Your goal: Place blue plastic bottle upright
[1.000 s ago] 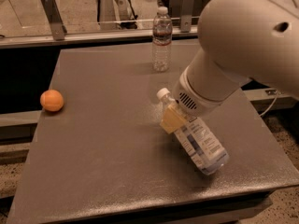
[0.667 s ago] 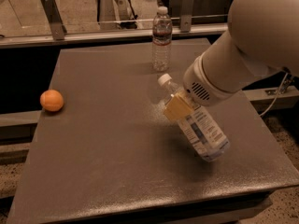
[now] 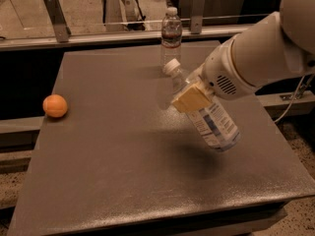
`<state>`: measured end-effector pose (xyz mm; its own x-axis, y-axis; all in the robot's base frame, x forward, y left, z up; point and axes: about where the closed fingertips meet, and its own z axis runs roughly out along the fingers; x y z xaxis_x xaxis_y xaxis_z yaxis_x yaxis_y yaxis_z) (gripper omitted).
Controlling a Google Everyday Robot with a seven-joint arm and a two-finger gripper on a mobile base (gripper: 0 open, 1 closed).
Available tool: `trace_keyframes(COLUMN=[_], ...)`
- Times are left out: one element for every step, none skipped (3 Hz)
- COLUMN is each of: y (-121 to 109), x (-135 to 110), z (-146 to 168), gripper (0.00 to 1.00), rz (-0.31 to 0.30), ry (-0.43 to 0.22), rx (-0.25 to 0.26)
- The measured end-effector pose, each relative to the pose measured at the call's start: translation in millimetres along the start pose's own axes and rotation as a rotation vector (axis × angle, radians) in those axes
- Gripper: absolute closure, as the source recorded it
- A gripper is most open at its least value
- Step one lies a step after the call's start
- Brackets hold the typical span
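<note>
Orange is seen at the left edge of the grey table, well apart from everything else. A slim clear bottle is stood upright at the far edge, near the middle, white cap on top.

Just right of centre, the blue plastic bottle is gripped around its upper body by the gripper; one tan finger pad is pressed flat against the near side, the other is hidden behind the bottle. The bottle is held clear of the table and tilted, with the white cap pointed up and left, near the slim bottle's base, and the ribbed base pointed down and right. Its shadow is cast on the tabletop below. The white arm is brought in from the upper right.
</note>
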<state>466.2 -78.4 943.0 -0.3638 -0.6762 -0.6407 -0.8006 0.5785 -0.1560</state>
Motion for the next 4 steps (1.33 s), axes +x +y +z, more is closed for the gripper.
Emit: trace_keyframes(y=[-0.2, -4.5, -36.4, -77.4], x=[0.2, -6.2, -18.9, -36.5], z=[0.0, -5.6, -3.5, 4.2], gripper=[1.0, 1.0, 1.0, 1.0], rz=[0.001, -0.005, 0.017, 0.039], ry=[0.002, -0.027, -0.149, -0.324], rx=[0.002, 0.019, 0.023, -0.014])
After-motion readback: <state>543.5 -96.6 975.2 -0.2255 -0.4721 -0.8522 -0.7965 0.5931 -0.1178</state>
